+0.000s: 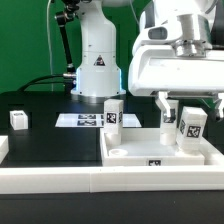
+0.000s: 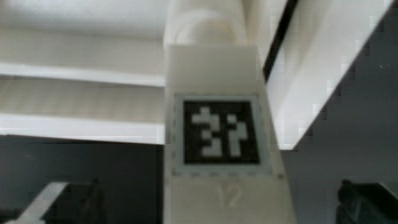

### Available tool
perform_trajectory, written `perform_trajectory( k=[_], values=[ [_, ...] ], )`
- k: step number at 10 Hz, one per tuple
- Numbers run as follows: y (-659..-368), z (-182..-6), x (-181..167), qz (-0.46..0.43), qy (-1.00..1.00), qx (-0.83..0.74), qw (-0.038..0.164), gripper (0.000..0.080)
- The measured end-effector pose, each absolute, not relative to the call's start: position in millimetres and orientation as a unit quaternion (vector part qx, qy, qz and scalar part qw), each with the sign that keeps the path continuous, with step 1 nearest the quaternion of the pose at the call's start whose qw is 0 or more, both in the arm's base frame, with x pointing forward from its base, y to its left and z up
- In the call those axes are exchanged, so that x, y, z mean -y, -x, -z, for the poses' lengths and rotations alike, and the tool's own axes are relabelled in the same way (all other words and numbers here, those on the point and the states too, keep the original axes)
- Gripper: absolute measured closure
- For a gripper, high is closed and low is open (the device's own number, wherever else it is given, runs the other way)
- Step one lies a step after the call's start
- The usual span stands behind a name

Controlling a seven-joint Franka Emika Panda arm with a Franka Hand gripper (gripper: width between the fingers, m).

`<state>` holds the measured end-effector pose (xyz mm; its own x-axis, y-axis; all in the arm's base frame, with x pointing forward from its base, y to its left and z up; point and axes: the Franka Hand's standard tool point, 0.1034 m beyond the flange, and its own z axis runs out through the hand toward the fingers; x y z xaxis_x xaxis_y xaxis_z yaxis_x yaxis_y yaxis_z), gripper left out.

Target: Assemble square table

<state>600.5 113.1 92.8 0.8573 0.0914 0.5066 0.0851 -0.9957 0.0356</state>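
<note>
The white square tabletop (image 1: 140,150) lies at the exterior view's right, with a tag on its front edge. Three white tagged legs stand on it: two (image 1: 113,113) at its far corners, one at its near right corner. My gripper (image 1: 187,110) hangs over that near right leg, open, a finger on each side and a gap at both. In the wrist view this leg (image 2: 221,130) fills the middle between the dark fingertips (image 2: 54,205), touching neither. My gripper (image 2: 214,205) holds nothing. A fourth leg (image 1: 18,119) stands on the black table at the left.
The marker board (image 1: 85,120) lies flat behind the tabletop, in front of the robot base (image 1: 97,65). A long low white border wall (image 1: 90,185) runs along the front edge.
</note>
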Motion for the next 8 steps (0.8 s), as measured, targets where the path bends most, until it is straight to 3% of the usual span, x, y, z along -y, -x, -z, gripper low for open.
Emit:
perform_trajectory(
  k=[2, 8],
  values=[
    [-599.4, -92.1, -113.0, -0.259, -0.965, -0.045, 0.005, 0.0151],
    [-595.3, -86.0, -108.9, -0.028, -0.999, -0.032, -0.017, 0.0151]
  ],
)
